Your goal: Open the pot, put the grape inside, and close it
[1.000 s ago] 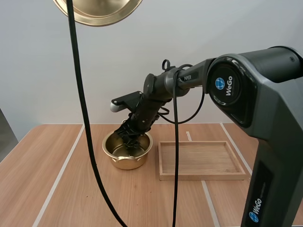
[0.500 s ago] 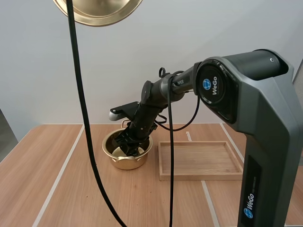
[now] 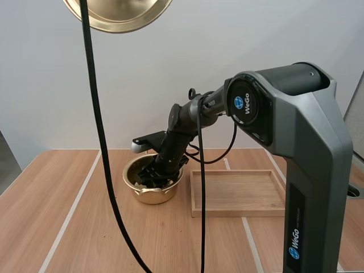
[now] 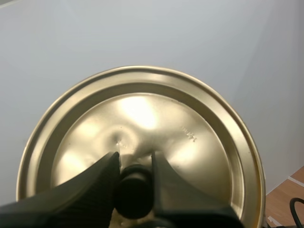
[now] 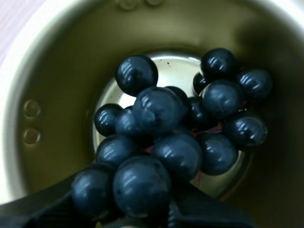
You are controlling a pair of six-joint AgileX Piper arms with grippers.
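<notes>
Right fingers (image 5: pixel 199 211) down in pot (image 3: pixel 149 195), clamped on near end of grapes (image 5: pixel 175 128), bunch lying on pot bottom. Left fingers (image 4: pixel 108 173) pinching knob (image 4: pixel 135 190) of lid (image 4: pixel 190 142), lid way up high, left of pot. Guess right fingers must let go, back out before lid comes down.

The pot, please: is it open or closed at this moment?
Open. The pot has no lid on it; the left end effector holds the lid aloft by its knob.
</notes>
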